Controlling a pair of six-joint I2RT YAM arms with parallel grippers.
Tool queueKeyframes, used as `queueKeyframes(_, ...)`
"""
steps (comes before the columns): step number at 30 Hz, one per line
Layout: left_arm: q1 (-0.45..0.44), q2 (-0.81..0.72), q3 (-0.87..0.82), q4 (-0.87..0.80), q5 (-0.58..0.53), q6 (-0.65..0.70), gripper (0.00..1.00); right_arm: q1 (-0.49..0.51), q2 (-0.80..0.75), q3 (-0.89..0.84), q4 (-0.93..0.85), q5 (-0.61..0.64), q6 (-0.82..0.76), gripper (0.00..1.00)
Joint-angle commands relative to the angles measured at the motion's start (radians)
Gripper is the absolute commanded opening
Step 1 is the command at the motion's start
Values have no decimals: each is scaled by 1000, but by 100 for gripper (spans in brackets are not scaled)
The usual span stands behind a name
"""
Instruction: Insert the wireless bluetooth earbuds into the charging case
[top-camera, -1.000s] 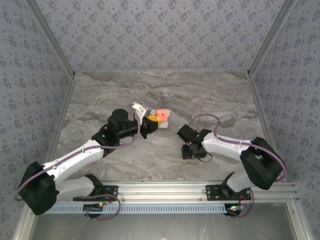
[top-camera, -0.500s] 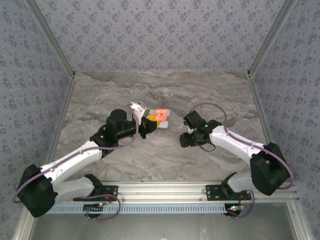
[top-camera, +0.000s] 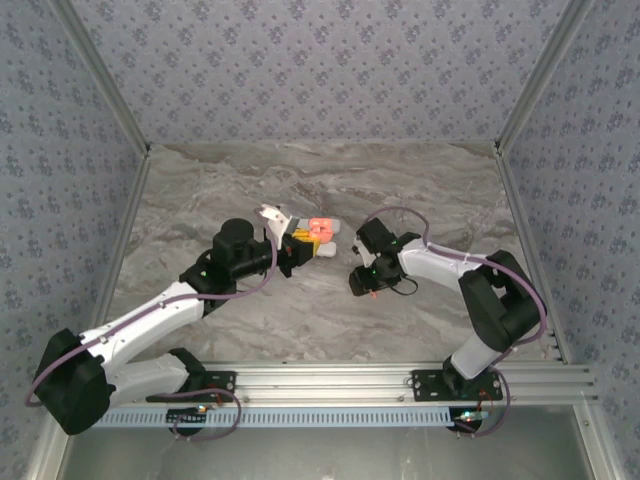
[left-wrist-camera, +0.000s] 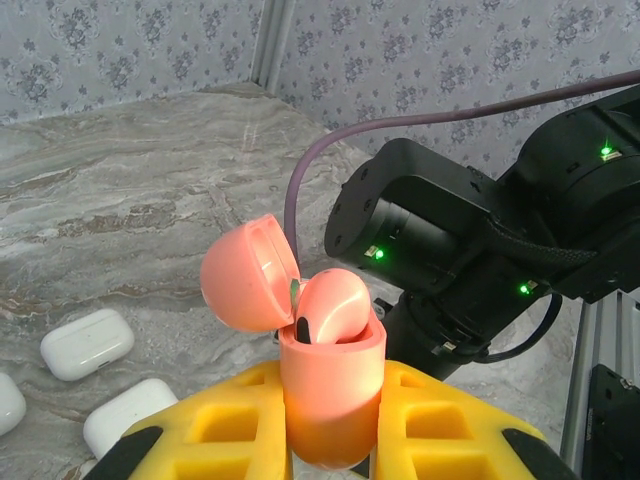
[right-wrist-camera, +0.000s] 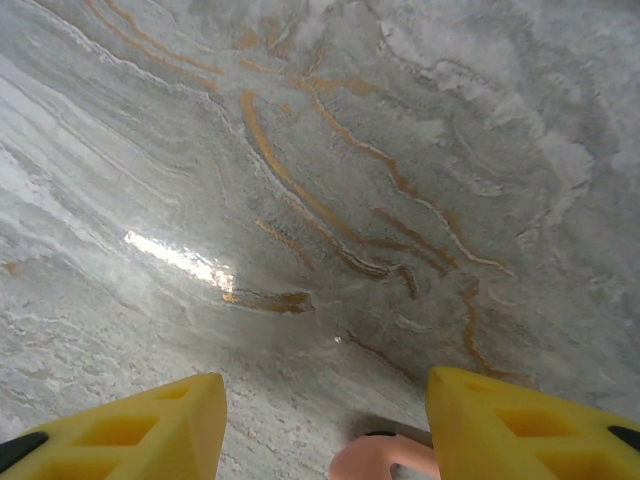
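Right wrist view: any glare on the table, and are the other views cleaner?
Right wrist view: a white glare streak on the marble table, left of centre; the pink earbud at the bottom edge is blurred. Left wrist view: the pink case is sharp but overexposed. Top view: even light, that case washed to a bright spot.

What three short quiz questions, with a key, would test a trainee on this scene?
1. True or false: the pink charging case held in the left gripper has its lid shut.
2. In the left wrist view, what lies on the table to the left of that case? A) white charging cases B) a red cup C) a blue cloth
3. Fill in: between the open jaws of the right gripper, a small pink ____ shows.
Key: 1 false; 2 A; 3 earbud.
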Motion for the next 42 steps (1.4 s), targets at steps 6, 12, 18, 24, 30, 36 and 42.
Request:
queueKeyframes(6, -2, -13, 37, 2, -5, 25, 0, 31, -3, -2, -93, 9, 45, 58)
queueKeyframes(12, -2, -7, 38, 6, -1, 23, 0, 48, -41, -34, -145, 28, 92, 58)
queueKeyframes(18, -3, -6, 37, 7, 0, 20, 0, 69, -63, -52, -165, 27, 128, 58)
queueKeyframes(24, -3, -2, 40, 7, 2, 20, 0, 96, -76, -70, -163, -1, 154, 55)
queueKeyframes(30, -3, 3, 42, 4, 4, 19, 0, 94, -96, -29, -206, 59, 140, 54)
queueKeyframes(36, -3, -2, 42, -2, 2, 17, 0, 81, -54, 37, -245, 138, 97, 53)
queueKeyframes(42, -2, -13, 40, -11, -5, 19, 0, 80, 11, 59, -231, 134, 74, 50)
